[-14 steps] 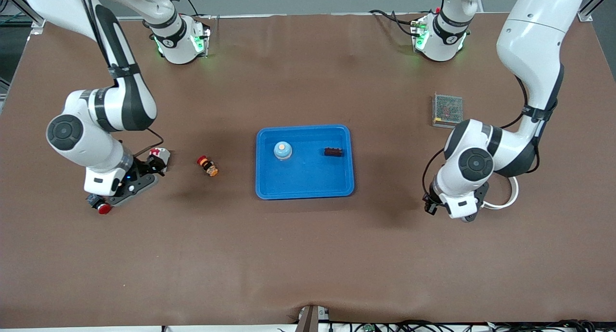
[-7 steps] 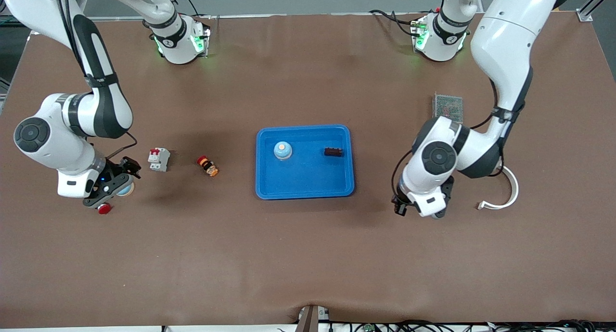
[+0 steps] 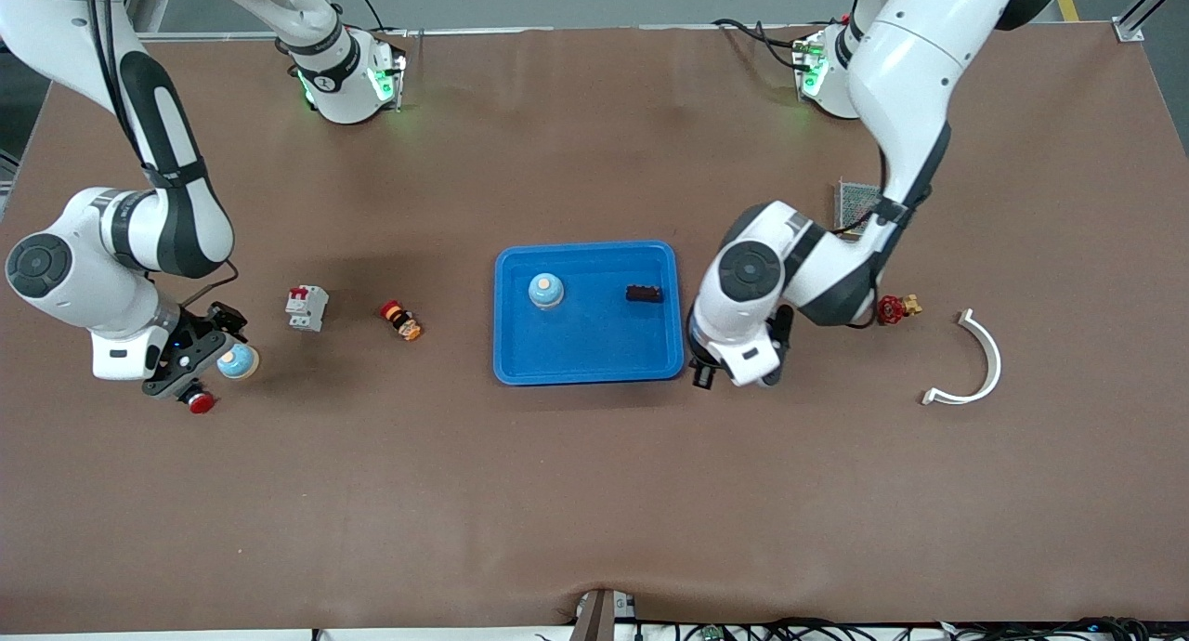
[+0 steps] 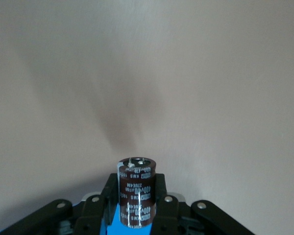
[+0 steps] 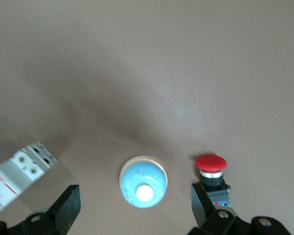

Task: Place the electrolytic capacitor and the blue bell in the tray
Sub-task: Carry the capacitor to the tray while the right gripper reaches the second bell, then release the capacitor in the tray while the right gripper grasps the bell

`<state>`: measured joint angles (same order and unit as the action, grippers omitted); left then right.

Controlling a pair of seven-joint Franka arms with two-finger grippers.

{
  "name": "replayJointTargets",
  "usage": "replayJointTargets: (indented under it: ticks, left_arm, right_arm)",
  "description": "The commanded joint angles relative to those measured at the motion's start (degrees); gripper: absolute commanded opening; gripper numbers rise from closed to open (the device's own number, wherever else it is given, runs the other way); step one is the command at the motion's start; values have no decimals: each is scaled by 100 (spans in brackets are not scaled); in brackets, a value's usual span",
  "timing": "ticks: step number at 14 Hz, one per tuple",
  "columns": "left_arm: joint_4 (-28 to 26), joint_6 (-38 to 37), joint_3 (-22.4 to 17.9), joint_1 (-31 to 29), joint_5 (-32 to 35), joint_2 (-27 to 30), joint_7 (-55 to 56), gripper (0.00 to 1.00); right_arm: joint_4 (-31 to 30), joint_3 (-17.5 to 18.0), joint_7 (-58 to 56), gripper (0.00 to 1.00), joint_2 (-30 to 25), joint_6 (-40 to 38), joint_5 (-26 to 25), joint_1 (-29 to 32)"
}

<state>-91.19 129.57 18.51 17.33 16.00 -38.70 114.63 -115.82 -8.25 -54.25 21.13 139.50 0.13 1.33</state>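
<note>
The blue tray (image 3: 588, 358) lies mid-table and holds one blue bell (image 3: 545, 290) and a small dark part (image 3: 643, 294). My left gripper (image 3: 703, 373) hangs over the table at the tray's rim toward the left arm's end. In the left wrist view this gripper (image 4: 135, 190) is shut on a dark brown electrolytic capacitor (image 4: 135, 193), with a strip of the tray (image 4: 112, 219) beneath. A second blue bell (image 3: 237, 362) stands on the table toward the right arm's end. My right gripper (image 3: 206, 355) hovers open over it; the bell (image 5: 143, 182) lies ahead of the spread fingers (image 5: 68, 208).
A red push button (image 3: 200, 401) sits right beside the right gripper. A white circuit breaker (image 3: 307, 307) and a small orange-red part (image 3: 401, 320) lie between it and the tray. Toward the left arm's end are a red valve (image 3: 896, 307), a white curved piece (image 3: 971, 362) and a mesh box (image 3: 856, 202).
The left arm has swung from its end of the table toward the tray with the capacitor. The right arm has drawn away from the circuit breaker, uncovering the second bell.
</note>
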Motion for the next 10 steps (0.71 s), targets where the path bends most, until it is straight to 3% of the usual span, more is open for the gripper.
replayJointTargets:
  ticks: [1,4,10]
  left_arm:
    - [172,15,-40,323,-71,-155,383,0]
    - [329,103,-40,639,-70,-374,867,0]
    - [506,235,-84,877,-62,-805,1123,0]
  right_arm:
    - [-55,130,-331,100,136,217,127,201]
    - [-46,121,-726,100,356,411,408,262]
    - [-55,130,-859,100,611,675,435,333]
